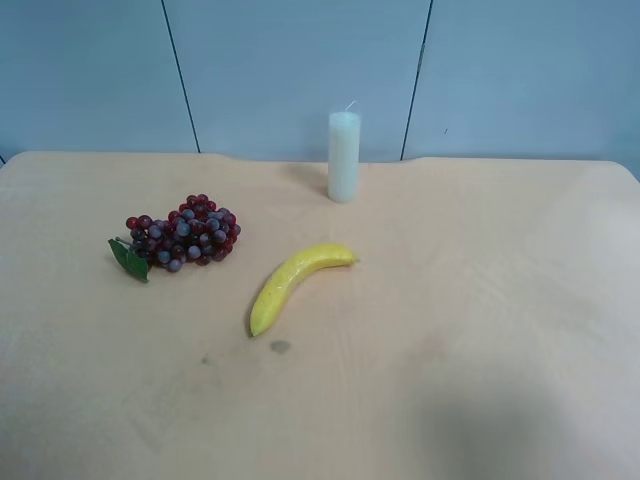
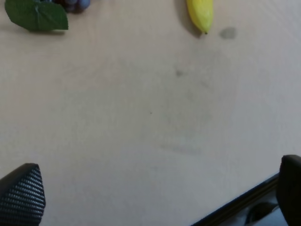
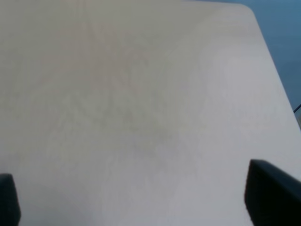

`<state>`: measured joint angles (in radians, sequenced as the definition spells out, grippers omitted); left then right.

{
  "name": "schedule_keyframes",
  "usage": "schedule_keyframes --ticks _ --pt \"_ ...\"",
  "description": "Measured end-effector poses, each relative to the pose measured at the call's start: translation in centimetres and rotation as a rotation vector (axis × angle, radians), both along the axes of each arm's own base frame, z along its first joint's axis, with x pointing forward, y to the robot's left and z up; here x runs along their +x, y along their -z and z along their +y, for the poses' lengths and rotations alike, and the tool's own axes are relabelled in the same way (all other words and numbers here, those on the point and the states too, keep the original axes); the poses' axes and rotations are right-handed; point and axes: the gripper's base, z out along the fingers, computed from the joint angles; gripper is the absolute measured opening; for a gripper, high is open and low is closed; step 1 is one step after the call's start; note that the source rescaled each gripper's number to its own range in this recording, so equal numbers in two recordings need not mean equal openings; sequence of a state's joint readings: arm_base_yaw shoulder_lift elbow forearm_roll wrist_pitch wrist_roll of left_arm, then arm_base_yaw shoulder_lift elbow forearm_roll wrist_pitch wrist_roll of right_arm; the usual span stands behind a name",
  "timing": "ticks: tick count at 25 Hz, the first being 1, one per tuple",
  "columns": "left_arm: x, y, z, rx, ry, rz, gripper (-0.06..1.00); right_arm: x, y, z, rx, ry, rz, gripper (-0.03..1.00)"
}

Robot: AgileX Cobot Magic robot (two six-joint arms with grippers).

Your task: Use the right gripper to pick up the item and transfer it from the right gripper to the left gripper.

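The grapes point(image 1: 185, 236), dark red and purple-blue with a green leaf point(image 1: 128, 259), lie on the table at the exterior high view's left. No arm shows in that view. In the left wrist view the leaf point(image 2: 36, 15) and a few grapes show at the frame edge, far from the left gripper point(image 2: 155, 197), whose black fingertips point(image 2: 21, 195) stand wide apart over bare table. In the right wrist view the right gripper point(image 3: 141, 197) is open, its fingertips point(image 3: 270, 193) wide apart over bare table, with no grapes in sight.
A yellow banana point(image 1: 293, 284) lies mid-table; its tip also shows in the left wrist view point(image 2: 200, 14). A white pillar candle point(image 1: 343, 156) stands at the back. A small dark stain point(image 1: 280, 347) marks the table point(image 1: 480, 300). The table's near edge point(image 2: 240, 202) shows by the left gripper.
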<state>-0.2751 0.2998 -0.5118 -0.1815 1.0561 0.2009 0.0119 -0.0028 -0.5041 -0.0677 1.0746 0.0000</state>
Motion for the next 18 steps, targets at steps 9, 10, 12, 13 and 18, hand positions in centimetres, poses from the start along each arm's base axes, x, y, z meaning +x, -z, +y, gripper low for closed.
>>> schedule_keyframes --ticks 9,10,12,13,18 --pt "0.1 0.0 1.0 0.061 -0.093 -0.026 1.00 0.0 0.0 0.0 0.000 0.000 0.000 0.90" --pt "0.0 0.0 1.2 0.055 -0.125 -0.033 1.00 0.0 0.0 0.0 0.000 0.000 0.000 0.90" --pt "-0.3 -0.1 1.6 0.047 -0.190 -0.057 1.00 0.0 0.0 0.0 0.000 0.000 0.000 0.90" --pt "-0.6 -0.1 1.9 0.043 -0.227 -0.074 1.00 0.0 0.0 0.0 0.000 0.000 0.000 0.90" --pt "-2.7 -0.3 2.4 0.005 -0.364 -0.208 1.00 0.0 0.0 0.0 0.000 0.000 0.000 0.90"
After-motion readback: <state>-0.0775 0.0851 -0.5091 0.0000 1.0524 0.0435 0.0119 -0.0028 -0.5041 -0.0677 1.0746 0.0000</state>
